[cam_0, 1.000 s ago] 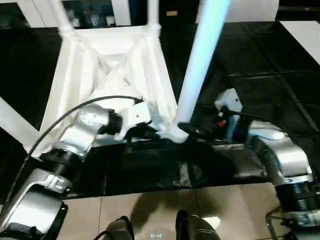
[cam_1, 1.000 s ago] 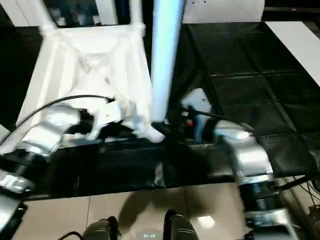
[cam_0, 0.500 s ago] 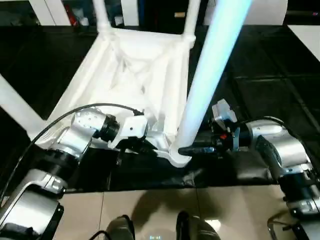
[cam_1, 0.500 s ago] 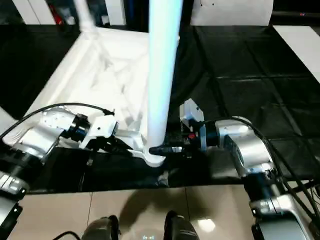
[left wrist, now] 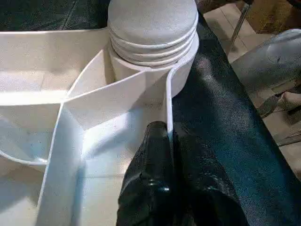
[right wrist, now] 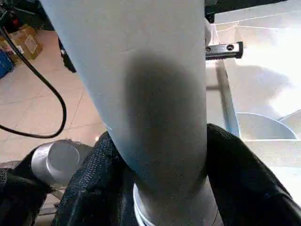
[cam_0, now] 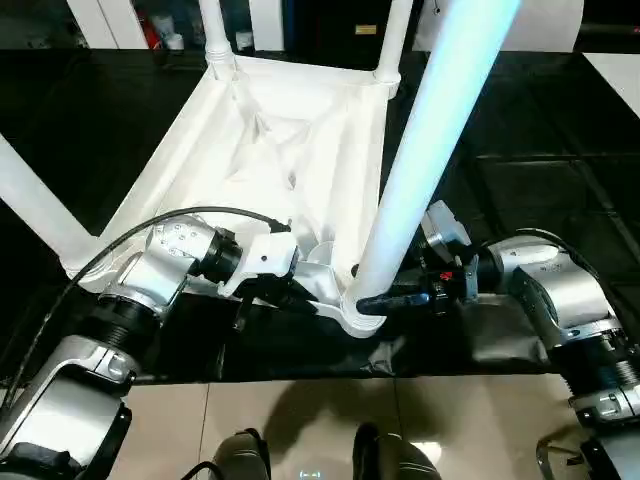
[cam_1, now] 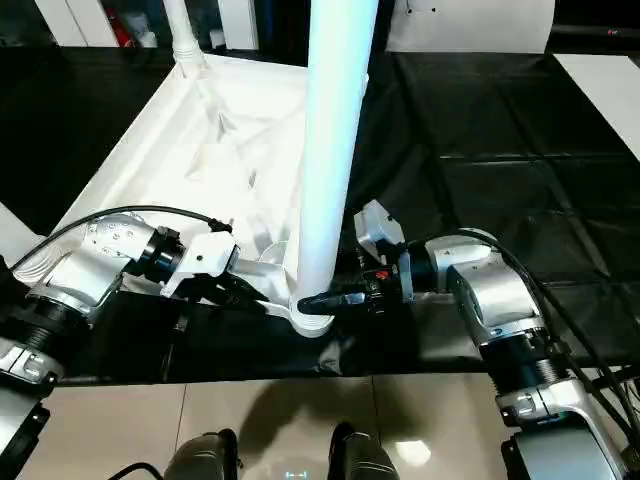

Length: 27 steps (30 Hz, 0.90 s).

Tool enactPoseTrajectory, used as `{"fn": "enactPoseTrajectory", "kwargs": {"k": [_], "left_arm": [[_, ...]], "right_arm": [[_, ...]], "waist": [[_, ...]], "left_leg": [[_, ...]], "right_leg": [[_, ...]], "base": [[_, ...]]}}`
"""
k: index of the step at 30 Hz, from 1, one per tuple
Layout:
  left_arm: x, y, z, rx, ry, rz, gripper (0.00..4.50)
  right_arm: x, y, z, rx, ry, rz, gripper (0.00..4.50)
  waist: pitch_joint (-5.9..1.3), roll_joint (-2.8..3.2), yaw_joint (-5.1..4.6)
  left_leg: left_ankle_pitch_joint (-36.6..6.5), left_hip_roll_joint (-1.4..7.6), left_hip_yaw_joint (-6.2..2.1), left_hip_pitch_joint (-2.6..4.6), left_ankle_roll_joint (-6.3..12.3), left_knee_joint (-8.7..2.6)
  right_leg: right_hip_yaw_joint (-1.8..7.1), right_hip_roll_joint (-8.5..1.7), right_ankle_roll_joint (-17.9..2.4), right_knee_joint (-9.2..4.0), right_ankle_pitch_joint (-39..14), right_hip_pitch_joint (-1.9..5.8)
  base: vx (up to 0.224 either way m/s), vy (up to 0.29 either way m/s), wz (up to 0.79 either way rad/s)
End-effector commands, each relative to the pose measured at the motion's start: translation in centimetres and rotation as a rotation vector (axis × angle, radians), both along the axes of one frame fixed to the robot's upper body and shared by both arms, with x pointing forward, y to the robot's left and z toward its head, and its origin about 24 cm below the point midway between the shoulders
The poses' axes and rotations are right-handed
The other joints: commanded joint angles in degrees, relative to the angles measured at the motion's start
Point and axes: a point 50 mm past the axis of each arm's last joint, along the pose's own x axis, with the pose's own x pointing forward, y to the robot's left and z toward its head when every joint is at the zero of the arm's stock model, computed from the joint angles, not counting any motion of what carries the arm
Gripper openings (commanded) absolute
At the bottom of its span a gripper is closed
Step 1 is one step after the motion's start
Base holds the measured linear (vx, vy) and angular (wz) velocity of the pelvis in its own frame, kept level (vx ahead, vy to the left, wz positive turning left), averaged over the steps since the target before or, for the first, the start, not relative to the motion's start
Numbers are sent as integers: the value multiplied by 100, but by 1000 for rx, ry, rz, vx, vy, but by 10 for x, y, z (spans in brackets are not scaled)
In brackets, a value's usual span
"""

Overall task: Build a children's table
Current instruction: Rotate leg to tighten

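Note:
The white table top point(cam_0: 290, 150) lies upside down on a black sheet, ribbed underside up. Two legs point(cam_0: 213, 30) stand in the far corner sockets and another leg point(cam_0: 35, 210) rises at the left. The near leg point(cam_0: 430, 150) stands in the near corner socket point(cam_0: 350, 315). My right gripper point(cam_0: 385, 300) is shut on this leg just above the socket, and its fingers point(right wrist: 99, 188) hug both sides of it. My left gripper point(cam_0: 290, 290) is shut on the table top's rim beside that socket, with its fingers point(left wrist: 155, 174) pinching the thin wall.
The black sheet point(cam_0: 520, 150) covers the surface under and around the table top. Tan floor tiles point(cam_0: 480, 420) lie in front, with my feet point(cam_0: 380, 455) on them. A black cable point(cam_0: 150, 225) arcs over my left forearm. White cabinet frames point(cam_0: 100, 15) stand at the back.
The camera has shifted, so the whole scene sits differently in the picture. My right forearm sits slightly further out to the right. Both grippers keep their holds.

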Motion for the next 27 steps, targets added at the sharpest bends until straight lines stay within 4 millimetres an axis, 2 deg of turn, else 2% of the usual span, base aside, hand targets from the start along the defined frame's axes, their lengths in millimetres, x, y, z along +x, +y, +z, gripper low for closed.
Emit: {"fn": "enactPoseTrajectory", "kwargs": {"k": [1,4,5,7,8,9,10,11,12,14,15,16,17,21,23,25,27], "left_arm": [[1,-9,6,-71,2,-8,0],[2,-14,8,-114,18,37,0],[4,-20,9,-149,26,80,0],[5,-28,10,-183,36,132,0],[6,-29,10,-188,39,142,0],[6,-31,10,-191,39,150,0],[7,-34,10,-198,33,171,0],[10,-40,8,-206,30,206,0],[10,-40,8,-206,30,206,0],[14,-55,5,-226,34,295,0],[15,-58,5,-231,37,312,0],[18,-69,5,-244,44,364,0],[18,-71,5,-246,46,374,0],[23,-83,7,-240,21,445,0],[25,-85,7,-230,7,461,0],[25,-86,7,-222,0,467,0],[24,-84,6,-206,-9,460,0]], "right_arm": [[-5,2,-1,29,50,33,209],[-8,5,-1,74,77,-11,209],[-9,9,-1,113,95,-81,209],[-9,16,-3,129,84,-175,209],[-9,17,-3,129,78,-194,209],[-9,19,-4,126,75,-208,209],[-9,22,-6,114,66,-244,209],[-7,29,-8,104,65,-307,209],[-7,29,-8,104,65,-307,209],[-2,45,-11,104,68,-480,209],[0,48,-11,105,72,-516,209],[4,59,-11,99,82,-651,209],[5,61,-11,96,85,-680,209],[14,74,-7,113,96,-830,209],[17,77,-5,113,80,-880,209],[16,78,-3,118,58,-887,209],[14,78,-2,138,47,-876,263]], "waist": [[-495,-74,-46],[-491,-75,-37],[-463,-33,-31],[-457,-59,-42],[-446,-63,-57],[-438,-85,-89],[-420,-45,-97],[-413,-67,-127],[-406,-57,-170],[-407,-61,-219],[-402,-40,-248],[-401,-48,-317],[-407,-51,-335],[-421,-18,-385],[-428,24,-388],[-433,28,-398],[-433,30,-399]], "left_leg": [[-585,100,36,32,637,-287],[-570,104,32,36,638,-290],[-606,97,34,29,626,-297],[-644,90,22,13,528,-308],[-747,69,18,15,453,-309],[-809,32,2,-12,391,-320],[-853,21,-6,-11,358,-328],[-928,4,4,16,338,-324],[-909,-8,-2,0,318,-331],[-897,-15,-24,-9,270,-340],[-858,-17,-27,-12,235,-348],[-824,-41,-31,-19,138,-346],[-834,-48,-32,-17,139,-347],[-793,-58,-19,-10,286,-346],[-796,-30,-18,9,313,-354],[-782,-10,-23,0,318,-365],[-789,-5,-20,4,344,-366]], "right_leg": [[279,-370,-1234,-278,-1355,469],[283,-372,-1204,-285,-1397,468],[284,-369,-1191,-309,-1449,459],[279,-360,-1116,-317,-1588,471],[271,-369,-1030,-352,-1851,458],[254,-371,-907,-381,-2166,488],[246,-370,-827,-408,-2360,475],[250,-367,-645,-472,-2700,450],[244,-353,-555,-494,-2840,448],[230,-351,-448,-509,-2986,446],[234,-341,-436,-505,-2961,447],[222,-322,-384,-504,-2987,436],[217,-325,-364,-521,-3030,431],[226,-308,-421,-519,-2740,429],[233,-313,-539,-501,-2465,423],[237,-314,-695,-457,-2080,442],[246,-318,-764,-444,-1929,453]], "base": [[0,0,0],[0,0,0],[0,0,0],[0,0,0],[0,0,0],[0,0,0],[0,0,0],[0,0,0],[0,0,0],[0,0,0],[0,0,0],[0,0,0],[0,0,0],[0,0,0],[0,0,0],[0,0,0],[0,0,0]]}}
